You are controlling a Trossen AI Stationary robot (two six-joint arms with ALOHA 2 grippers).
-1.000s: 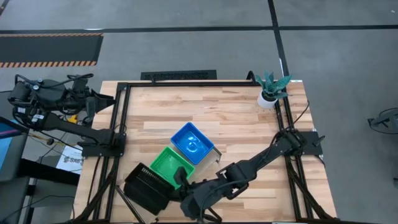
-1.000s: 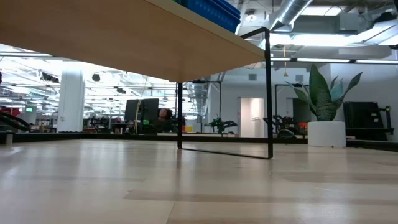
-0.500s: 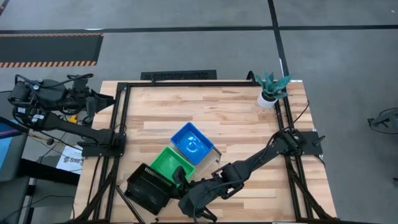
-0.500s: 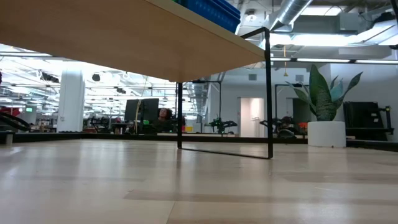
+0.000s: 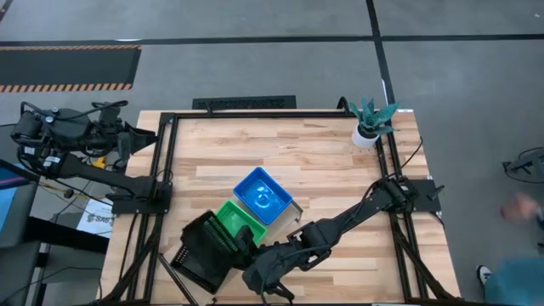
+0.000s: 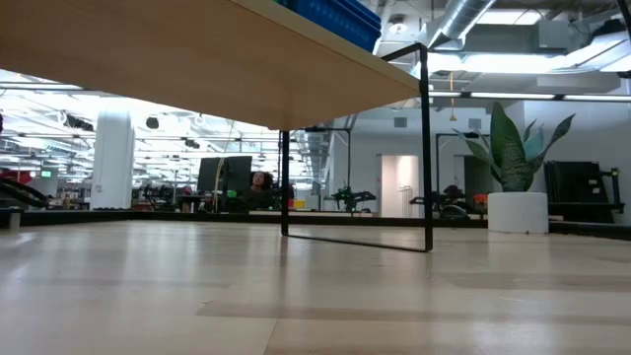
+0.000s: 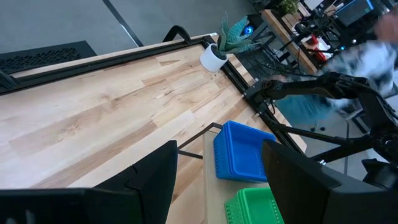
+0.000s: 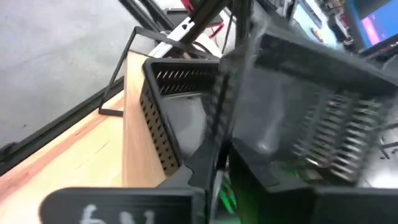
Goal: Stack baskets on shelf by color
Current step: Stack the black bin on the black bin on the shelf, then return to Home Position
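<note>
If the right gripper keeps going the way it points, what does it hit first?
Probably the black basket: the right gripper points toward it on the shelf, beside the green basket. Depth is unclear.

Black basket [image 5: 202, 252] has tipped and shifted toward the green basket [image 5: 231, 224]; right end effector [image 5: 252, 274] followed.

Floor: grey concrete [image 5: 255, 59], black line, hazard-striped mat [image 5: 68, 68] far left.
Ceiling: exposed ducts [image 6: 473, 15], strip lights.
Far room: white column [image 6: 112, 158], monitors [image 6: 225, 176], doorway [image 6: 399, 184].
</note>
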